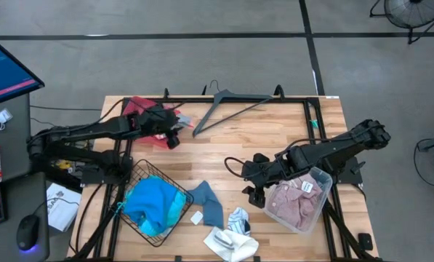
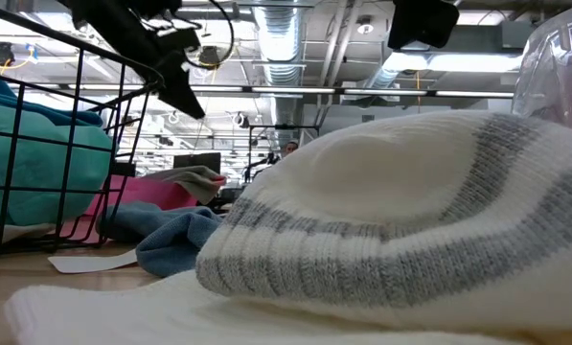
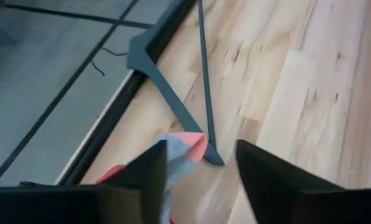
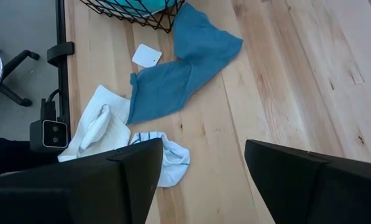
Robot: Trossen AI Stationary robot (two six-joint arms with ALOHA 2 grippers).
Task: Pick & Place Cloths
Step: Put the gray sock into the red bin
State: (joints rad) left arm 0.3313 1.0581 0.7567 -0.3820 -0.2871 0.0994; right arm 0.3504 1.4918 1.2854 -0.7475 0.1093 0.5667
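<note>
Mid-sort, I judge: left gripper, jaws apart w/ nothing btwn, hangs at table's 11 o'clock by grey coral-tipped sock, so next = close on it; right gripper, spread & empty, waits over blue-grey striped cloth near 6.

- One wire basket — one blue and one turquoise garment inside.
- One clear bin — one pink checked garment.
- One blue-grey cloth.
- Two white pieces.
- One grey hanger.
- Two arms.
</note>
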